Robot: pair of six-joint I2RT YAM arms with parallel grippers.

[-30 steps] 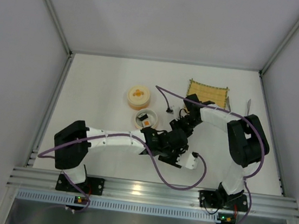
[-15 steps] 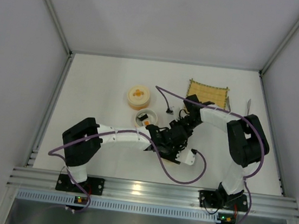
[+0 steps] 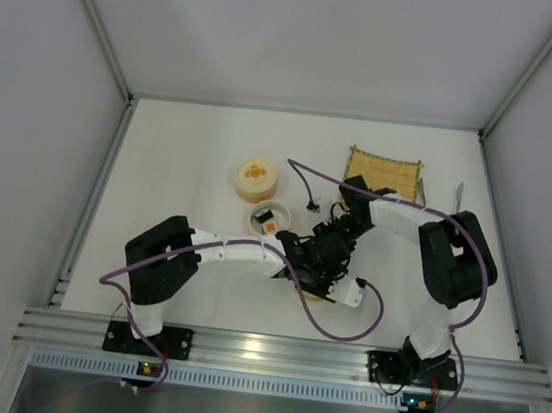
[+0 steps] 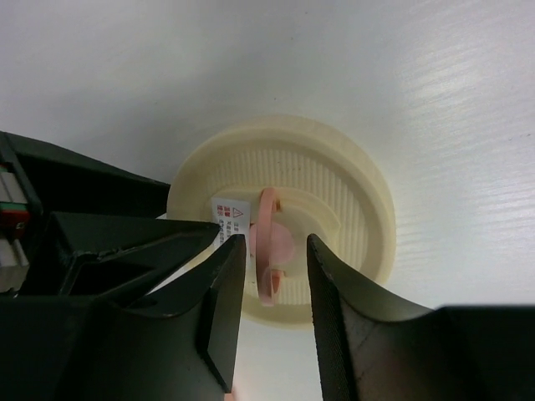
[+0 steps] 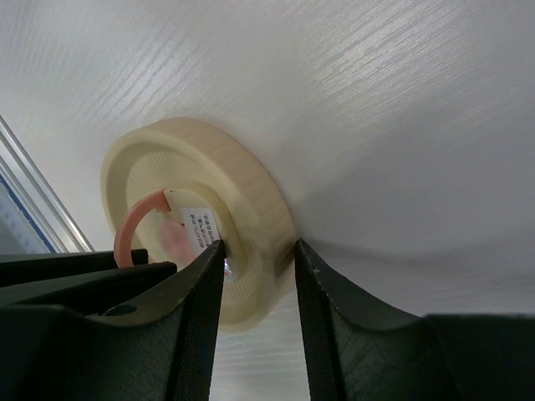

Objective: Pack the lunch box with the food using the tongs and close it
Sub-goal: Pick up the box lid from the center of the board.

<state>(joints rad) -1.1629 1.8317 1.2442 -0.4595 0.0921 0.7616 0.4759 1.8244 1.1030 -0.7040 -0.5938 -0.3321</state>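
Note:
A flat cream lid (image 4: 343, 192) of the lunch box lies on the table, its pink ring handle (image 4: 269, 230) standing up. My left gripper (image 4: 276, 251) is open, one finger on each side of that handle with a little room left. My right gripper (image 5: 257, 255) is part open at the lid's rim (image 5: 251, 200), one finger inside and one outside. From above, both grippers meet over the lid (image 3: 312, 292). A sushi roll (image 3: 271, 225) sits in the open bowl (image 3: 260, 210). The other bowl (image 3: 256, 180) is lidded. The tongs (image 3: 456, 196) lie right of the mat.
The yellow bamboo mat (image 3: 384, 170) lies at the back right. A purple cable (image 3: 300, 172) loops over the table from the right arm past the bowls. The aluminium rail (image 3: 268, 351) runs along the near edge.
The left arm has swung its elbow right and forward, bringing its gripper over the lid, and its jaws have narrowed around the pink handle. The right arm has held still.

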